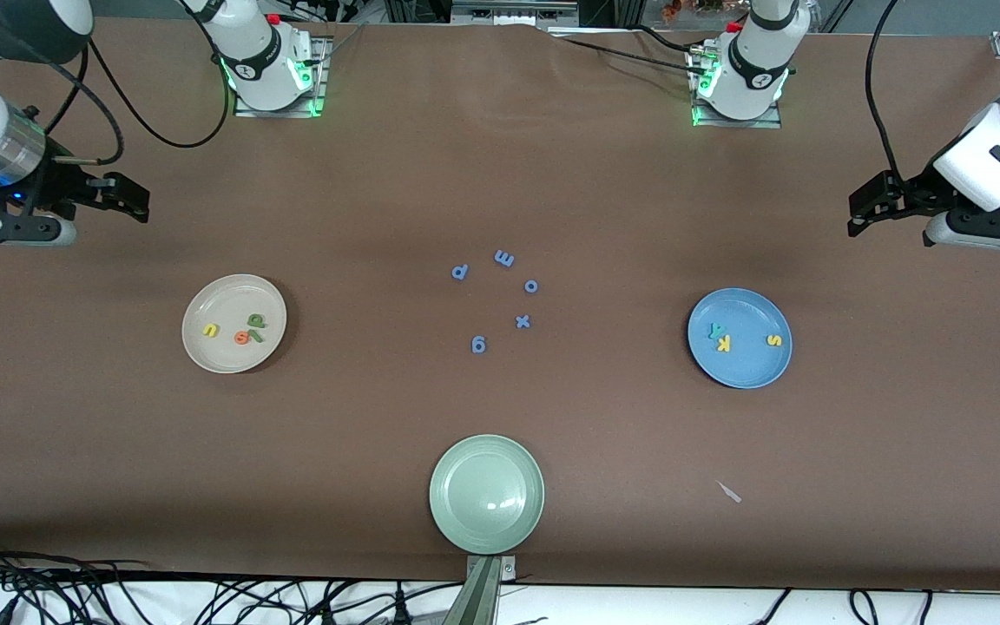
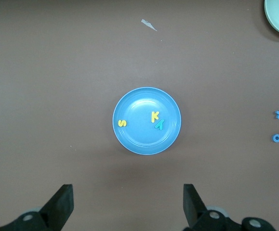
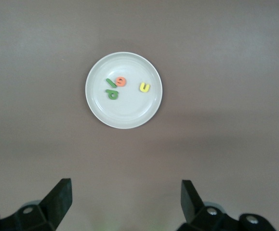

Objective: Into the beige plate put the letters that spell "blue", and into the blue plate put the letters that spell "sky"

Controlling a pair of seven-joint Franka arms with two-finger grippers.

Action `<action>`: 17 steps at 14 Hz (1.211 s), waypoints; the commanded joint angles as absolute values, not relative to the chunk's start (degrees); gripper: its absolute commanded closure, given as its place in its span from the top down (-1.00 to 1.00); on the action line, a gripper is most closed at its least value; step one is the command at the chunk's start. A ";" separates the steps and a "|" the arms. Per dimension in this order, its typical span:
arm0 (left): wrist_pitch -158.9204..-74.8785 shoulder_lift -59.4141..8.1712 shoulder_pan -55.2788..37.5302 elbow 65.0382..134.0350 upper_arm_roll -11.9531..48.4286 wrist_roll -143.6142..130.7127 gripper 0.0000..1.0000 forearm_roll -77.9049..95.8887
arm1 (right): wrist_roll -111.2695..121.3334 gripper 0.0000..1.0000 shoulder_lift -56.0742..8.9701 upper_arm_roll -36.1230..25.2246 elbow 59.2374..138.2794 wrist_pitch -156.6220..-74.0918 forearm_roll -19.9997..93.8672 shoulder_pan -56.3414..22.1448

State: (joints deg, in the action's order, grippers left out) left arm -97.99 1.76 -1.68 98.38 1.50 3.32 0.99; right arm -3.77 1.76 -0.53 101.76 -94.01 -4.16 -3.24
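Both jaws stand spread wide with nothing between them: I see the left gripper (image 2: 128, 204) up over bare brown tablecloth (image 1: 500, 174) at its arm's end and the right gripper (image 3: 125, 202) likewise at the other end, the left arm still and the right arm moving. From my left wrist view, the round sky-blue plate (image 2: 139, 103) holds the yellow foam "s" (image 2: 122, 122) apart near one rim, with the yellow "k" (image 2: 154, 116) touching the teal "y" (image 2: 159, 124). In the round cream-beige plate (image 3: 129, 108) lie the yellow "u" (image 3: 144, 87) by itself and the orange "e" (image 3: 121, 81), green "b" (image 3: 112, 94) and thin green "l" (image 3: 111, 83) clustered, the "l" lying slantwise between them; five blue-purple letters (image 1: 500, 295) sit mid-table, with a pale green plate (image 1: 465, 521) nearer the camera.
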 commanded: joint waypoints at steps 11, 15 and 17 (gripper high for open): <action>-97.65 2.29 -1.49 98.35 1.76 2.46 1.00 -0.44 | -3.87 1.00 -0.52 -3.43 96.42 -89.48 -0.79 -2.90; -97.65 2.29 -1.58 98.35 1.85 2.37 1.00 -0.53 | -3.43 1.00 -2.37 -3.43 94.31 -88.15 -0.79 -2.90; -97.56 2.29 -1.50 98.44 1.85 2.46 1.00 -0.53 | -3.86 1.00 -2.37 -3.25 94.31 -88.15 -0.79 -3.07</action>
State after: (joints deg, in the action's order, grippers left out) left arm -97.97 1.76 -1.65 98.38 1.50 3.32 0.99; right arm -3.84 -1.62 -3.54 96.18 -89.69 -1.84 -3.18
